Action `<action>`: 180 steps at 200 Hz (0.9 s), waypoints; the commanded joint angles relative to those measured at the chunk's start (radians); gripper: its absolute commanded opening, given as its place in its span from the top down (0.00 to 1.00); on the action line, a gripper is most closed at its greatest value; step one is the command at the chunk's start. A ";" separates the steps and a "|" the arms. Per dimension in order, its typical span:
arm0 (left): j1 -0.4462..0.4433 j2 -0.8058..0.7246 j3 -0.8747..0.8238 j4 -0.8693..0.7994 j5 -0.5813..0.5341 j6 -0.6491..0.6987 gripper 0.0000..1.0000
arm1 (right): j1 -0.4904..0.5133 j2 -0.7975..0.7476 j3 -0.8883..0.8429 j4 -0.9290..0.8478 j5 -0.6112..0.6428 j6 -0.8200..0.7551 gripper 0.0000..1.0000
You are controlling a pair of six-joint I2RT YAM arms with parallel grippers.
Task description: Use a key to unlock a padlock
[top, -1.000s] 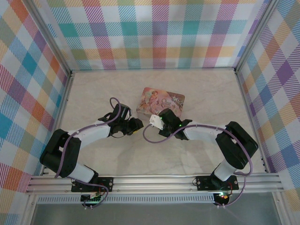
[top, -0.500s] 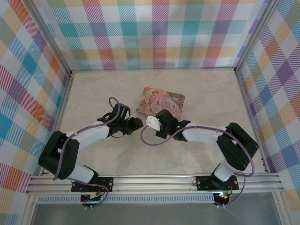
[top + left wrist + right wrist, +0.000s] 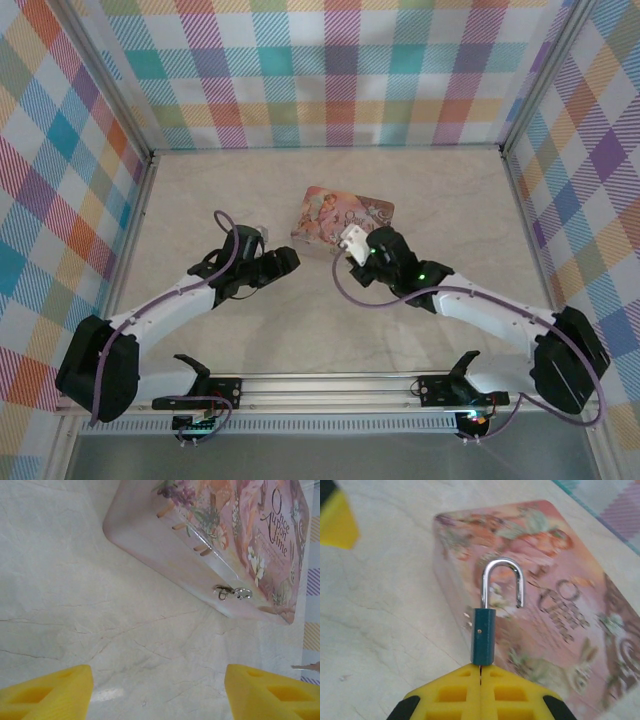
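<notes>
Fingers of the right tool are pressed together on the lower end of a small teal padlock. It stands upright out of the yellow pads. Its silver metal shackle is sprung: one leg sits in the body and the other ends free in the air. The lock hangs over the near side of a flat pink rectangular tin printed with flowers and a rabbit, which lies on the pale marble-patterned counter at about its middle.

From above, the right arm reaches in from the near right, its wrist at the near edge of the tin. The left tool is to the left of the tin, apart from it, low over bare counter. Its two yellow pads are spread wide with nothing between them. Its wrist camera faces the side wall of the tin, where a small silver clasp shows.
</notes>
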 commanded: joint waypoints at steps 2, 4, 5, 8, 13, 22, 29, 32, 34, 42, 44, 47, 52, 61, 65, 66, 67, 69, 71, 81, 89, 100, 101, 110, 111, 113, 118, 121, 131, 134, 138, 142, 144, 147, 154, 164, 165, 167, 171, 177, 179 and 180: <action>-0.002 -0.021 -0.018 0.032 -0.032 0.016 0.28 | -0.084 -0.050 -0.026 -0.043 -0.005 0.137 1.00; -0.002 -0.021 -0.018 0.031 -0.033 0.017 0.27 | -0.091 -0.053 -0.027 -0.046 -0.005 0.155 1.00; -0.002 -0.021 -0.018 0.032 -0.033 0.016 0.27 | -0.096 -0.055 -0.026 -0.047 -0.006 0.163 1.00; -0.002 -0.021 -0.017 0.032 -0.035 0.017 0.26 | -0.109 -0.062 -0.026 -0.050 -0.009 0.184 1.00; -0.002 -0.020 -0.017 0.033 -0.037 0.017 0.26 | -0.132 -0.072 -0.028 -0.056 -0.013 0.210 1.00; -0.002 -0.022 -0.017 0.034 -0.046 0.022 0.20 | -0.174 -0.090 -0.029 -0.070 -0.015 0.251 1.00; -0.002 -0.023 -0.017 0.035 -0.051 0.029 0.01 | -0.209 -0.104 -0.029 -0.082 -0.021 0.284 1.00; -0.002 -0.025 -0.017 0.035 -0.053 0.032 0.00 | -0.222 -0.109 -0.030 -0.089 -0.022 0.299 1.00; -0.002 -0.026 -0.017 0.035 -0.055 0.032 0.00 | -0.232 -0.112 -0.030 -0.093 -0.020 0.309 1.00; -0.002 -0.027 -0.015 0.037 -0.061 0.038 0.00 | -0.272 -0.124 -0.028 -0.114 -0.017 0.346 1.00; -0.002 -0.026 -0.015 0.037 -0.062 0.040 0.00 | -0.282 -0.126 -0.028 -0.120 -0.018 0.356 1.00; -0.001 -0.026 -0.013 0.036 -0.062 0.043 0.00 | -0.297 -0.130 -0.028 -0.127 -0.019 0.369 1.00; 0.000 -0.026 -0.009 0.034 -0.064 0.046 0.00 | -0.325 -0.132 -0.026 -0.142 -0.019 0.395 1.00; 0.000 -0.024 -0.003 0.031 -0.073 0.050 0.00 | -0.376 -0.130 -0.017 -0.181 -0.019 0.442 1.00; 0.001 -0.022 -0.001 0.028 -0.078 0.052 0.00 | -0.399 -0.126 -0.015 -0.198 -0.019 0.464 1.00; 0.000 -0.023 0.000 0.027 -0.080 0.052 0.00 | -0.406 -0.126 -0.014 -0.201 -0.019 0.469 1.00; 0.001 -0.023 0.001 0.026 -0.082 0.052 0.00 | -0.411 -0.125 -0.013 -0.205 -0.017 0.475 1.00; 0.001 -0.023 0.002 0.024 -0.086 0.053 0.00 | -0.423 -0.122 -0.012 -0.214 -0.015 0.484 1.00; 0.001 -0.022 0.004 0.021 -0.089 0.054 0.00 | -0.432 -0.119 -0.012 -0.221 -0.014 0.495 1.00; 0.001 -0.023 0.010 0.013 -0.105 0.058 0.00 | -0.494 -0.102 -0.006 -0.257 -0.018 0.542 1.00; 0.003 -0.025 0.013 0.009 -0.116 0.059 0.00 | -0.535 -0.086 -0.005 -0.274 -0.029 0.569 1.00; 0.003 -0.026 0.019 0.002 -0.129 0.061 0.00 | -0.582 -0.065 -0.006 -0.282 -0.060 0.597 1.00; 0.003 -0.025 0.020 0.000 -0.130 0.062 0.00 | -0.586 -0.062 -0.007 -0.282 -0.063 0.598 1.00; 0.004 -0.025 0.025 -0.007 -0.139 0.066 0.00 | -0.618 -0.042 -0.006 -0.285 -0.091 0.619 1.00; 0.003 -0.024 0.026 -0.007 -0.140 0.066 0.00 | -0.621 -0.039 -0.005 -0.285 -0.095 0.622 1.00; 0.004 -0.024 0.026 -0.008 -0.142 0.066 0.00 | -0.626 -0.035 -0.005 -0.285 -0.100 0.626 1.00; 0.004 -0.024 0.025 -0.006 -0.145 0.069 0.00 | -0.639 -0.023 -0.005 -0.286 -0.111 0.635 1.00; 0.004 -0.024 0.024 -0.005 -0.146 0.071 0.00 | -0.647 -0.015 -0.005 -0.285 -0.119 0.641 1.00; 0.009 -0.023 0.024 0.001 -0.139 0.072 0.00 | -0.674 0.013 -0.002 -0.283 -0.152 0.654 1.00; 0.009 -0.023 0.024 0.003 -0.135 0.074 0.00 | -0.682 0.023 0.002 -0.283 -0.161 0.657 1.00; 0.011 -0.024 0.026 0.004 -0.130 0.075 0.00 | -0.690 0.038 0.005 -0.283 -0.170 0.662 1.00; 0.012 -0.025 0.026 0.007 -0.123 0.078 0.00 | -0.699 0.052 0.008 -0.284 -0.179 0.664 1.00; 0.013 -0.025 0.026 0.009 -0.119 0.080 0.00 | -0.703 0.059 0.008 -0.283 -0.184 0.665 1.00; 0.014 -0.026 0.027 0.013 -0.112 0.083 0.00 | -0.707 0.071 0.010 -0.281 -0.193 0.667 1.00; 0.017 -0.027 0.029 0.022 -0.085 0.092 0.00 | -0.721 0.098 0.017 -0.279 -0.216 0.673 1.00; 0.021 -0.027 0.038 0.028 -0.048 0.103 0.00 | -0.735 0.135 0.022 -0.272 -0.239 0.681 1.00; 0.021 -0.026 0.039 0.028 -0.045 0.103 0.00 | -0.736 0.138 0.023 -0.271 -0.239 0.683 1.00; 0.022 -0.026 0.040 0.028 -0.039 0.106 0.00 | -0.739 0.143 0.023 -0.268 -0.242 0.685 1.00; 0.023 -0.023 0.045 0.027 -0.025 0.111 0.00 | -0.742 0.156 0.023 -0.262 -0.249 0.689 1.00; 0.026 -0.019 0.050 0.031 0.002 0.120 0.00 | -0.747 0.174 0.023 -0.250 -0.259 0.696 1.00; 0.026 -0.018 0.052 0.033 0.011 0.122 0.00 | -0.748 0.180 0.024 -0.246 -0.262 0.698 1.00; 0.026 -0.017 0.053 0.033 0.014 0.124 0.00 | -0.750 0.182 0.024 -0.246 -0.264 0.700 1.00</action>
